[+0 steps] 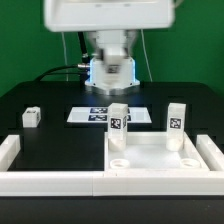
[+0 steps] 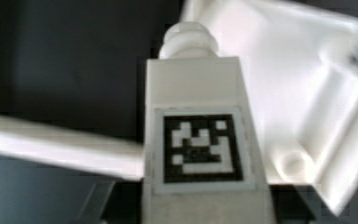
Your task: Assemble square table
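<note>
Square panel [image 1: 150, 158] lies on the counter [image 1: 50, 140], five o'clock in the exterior view. Leg [image 2: 197, 120] stands upright at the panel's ten o'clock corner, tip toward the panel. The claw [image 2: 195, 204] appears clamped on a third leg. Second leg [image 1: 177, 118] is upright at the one o'clock corner. Risk: a tilted leg enters askew and jams, shifting the panel.

Black table [image 1: 60, 140], bearing marker board [image 1: 105, 115]; square panel [image 1: 160, 158]; border rails [image 1: 50, 181]; small leg [image 1: 31, 116]

The square panel [image 1: 150, 158] and the leg [image 2: 197, 90] look like smooth white plastic (its tag [image 2: 197, 150] printed matt black); the tabletop [image 1: 50, 140] is matt black.
</note>
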